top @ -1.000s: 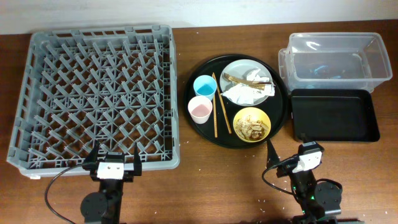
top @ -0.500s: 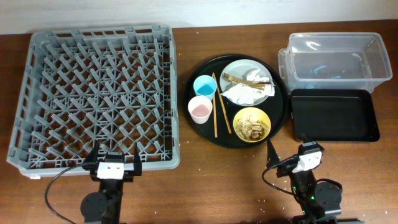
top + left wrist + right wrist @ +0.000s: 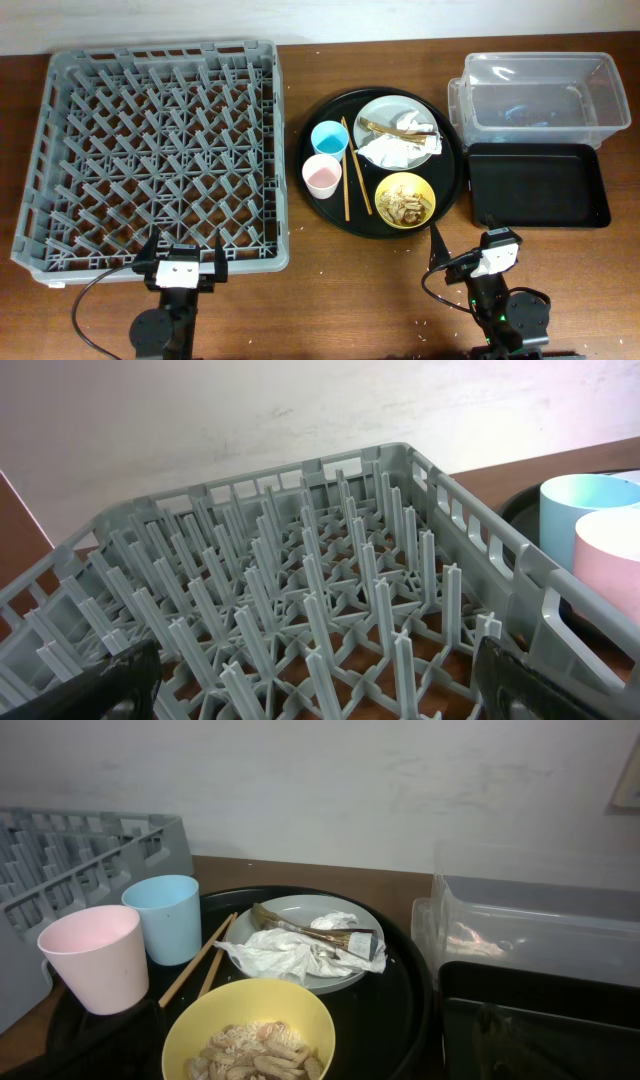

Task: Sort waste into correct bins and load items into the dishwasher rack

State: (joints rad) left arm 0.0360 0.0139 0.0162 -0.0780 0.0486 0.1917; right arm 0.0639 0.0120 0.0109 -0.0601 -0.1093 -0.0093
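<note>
Left end effector [image 3: 184, 242] hung low at the worktop's [image 3: 330, 290] near edge, empty, fingers [image 3: 100, 685] wide apart, facing the dishwasher rack [image 3: 160, 150]; right end effector [image 3: 466, 252] empty too, wide open. Yellow bowl [image 3: 379, 198] held food scraps [image 3: 405, 202]; plate [image 3: 375, 113] carried napkins [image 3: 392, 150] and wrapper [image 3: 385, 127]. Nothing had moved since a second before

The rack [image 3: 160, 150] sat left on the counter [image 3: 330, 300]; the round tray [image 3: 448, 178], centre, carried cups [image 3: 322, 175] left of chopsticks [image 3: 346, 185], plate [image 3: 372, 112] behind bowl [image 3: 428, 190]; right, the tub [image 3: 610, 100] stood behind the flat tray [image 3: 540, 185]
</note>
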